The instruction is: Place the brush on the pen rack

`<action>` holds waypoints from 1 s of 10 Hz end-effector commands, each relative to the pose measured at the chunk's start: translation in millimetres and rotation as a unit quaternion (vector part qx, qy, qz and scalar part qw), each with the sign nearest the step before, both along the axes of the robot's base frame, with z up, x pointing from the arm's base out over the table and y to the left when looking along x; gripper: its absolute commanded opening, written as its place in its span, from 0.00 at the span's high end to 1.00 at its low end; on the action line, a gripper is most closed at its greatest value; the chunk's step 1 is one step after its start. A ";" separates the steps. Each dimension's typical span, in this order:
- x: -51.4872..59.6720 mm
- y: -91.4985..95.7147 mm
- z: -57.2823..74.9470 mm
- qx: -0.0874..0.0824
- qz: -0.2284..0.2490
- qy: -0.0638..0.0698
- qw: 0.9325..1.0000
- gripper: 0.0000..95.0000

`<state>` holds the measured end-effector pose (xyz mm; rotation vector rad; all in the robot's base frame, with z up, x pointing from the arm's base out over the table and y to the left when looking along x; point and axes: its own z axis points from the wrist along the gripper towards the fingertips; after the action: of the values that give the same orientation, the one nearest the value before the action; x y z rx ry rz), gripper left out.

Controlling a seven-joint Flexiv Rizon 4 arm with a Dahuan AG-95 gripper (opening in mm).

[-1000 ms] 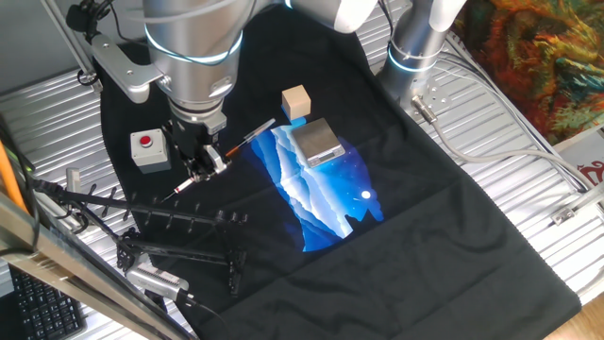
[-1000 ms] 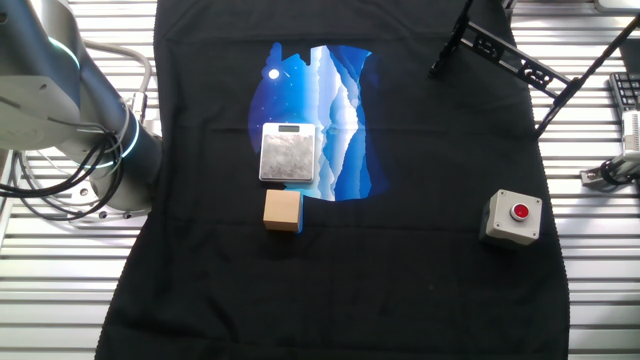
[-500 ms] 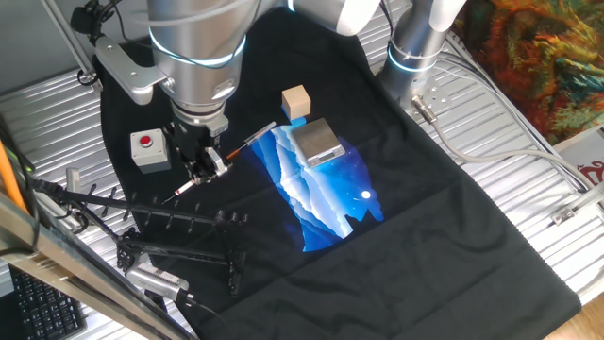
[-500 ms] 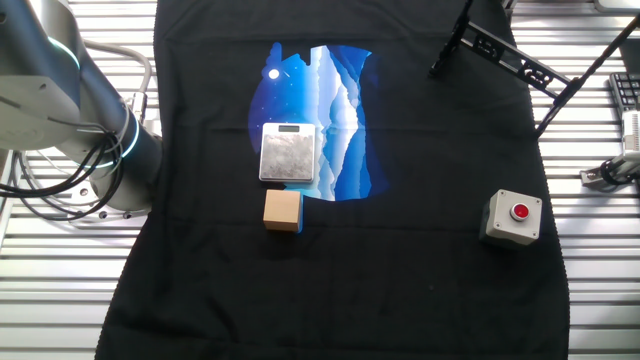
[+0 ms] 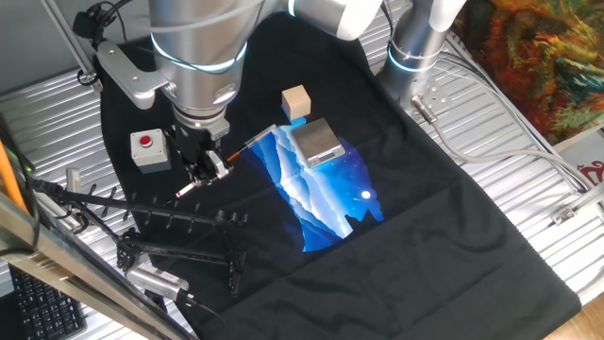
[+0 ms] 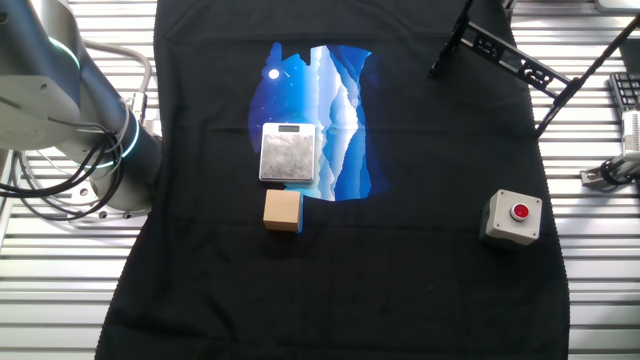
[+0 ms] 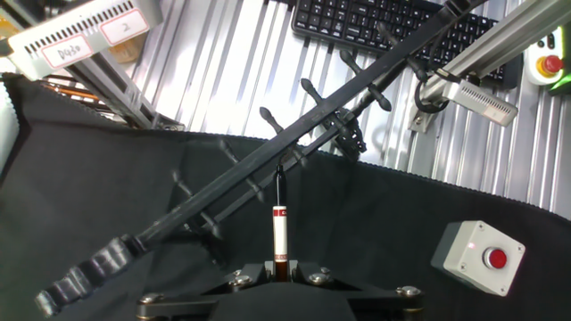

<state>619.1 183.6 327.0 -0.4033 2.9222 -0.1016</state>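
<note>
The carrying step is judged to be in hand: the brush [image 5: 229, 155] is held off the cloth and has not yet been laid on the pen rack [image 5: 179, 222]. In the one fixed view the gripper [image 5: 202, 165] is seen at centre left, closed on the brush near its middle, with the pale tip reaching up and right toward the silver scale [image 5: 317, 141] and the black end pointing down and left. In the hand view the brush [image 7: 279, 223] rises from the bottom centre between the fingers, its dark end pointing at the pen rack [image 7: 294, 152], which crosses the frame diagonally from lower left to upper right. The grey button box [image 7: 477, 257] sits at lower right. How high the brush hangs above the pegs cannot be told for certain. The next move is judged to call for travel toward the rack, alignment of the brush along the bar between pegs, and a gentle lowering before release.
</note>
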 end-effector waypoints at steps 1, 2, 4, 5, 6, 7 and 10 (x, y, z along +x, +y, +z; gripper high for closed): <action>0.8 0.8 -1.0 0.001 0.000 0.001 1.000 1.00; 0.9 1.0 -1.5 0.001 0.000 0.001 1.000 1.00; 1.5 1.9 -3.4 0.001 0.001 0.000 1.000 1.00; 1.5 1.9 -3.4 0.001 0.001 0.000 1.000 1.00; 1.5 1.9 -3.5 0.003 0.003 -0.001 1.000 1.00; 1.5 1.9 -3.5 0.003 0.003 -0.001 1.000 1.00; 1.5 1.8 -3.5 0.004 0.004 -0.002 1.000 1.00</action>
<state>620.3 185.5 323.7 -0.4158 2.9153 -0.0913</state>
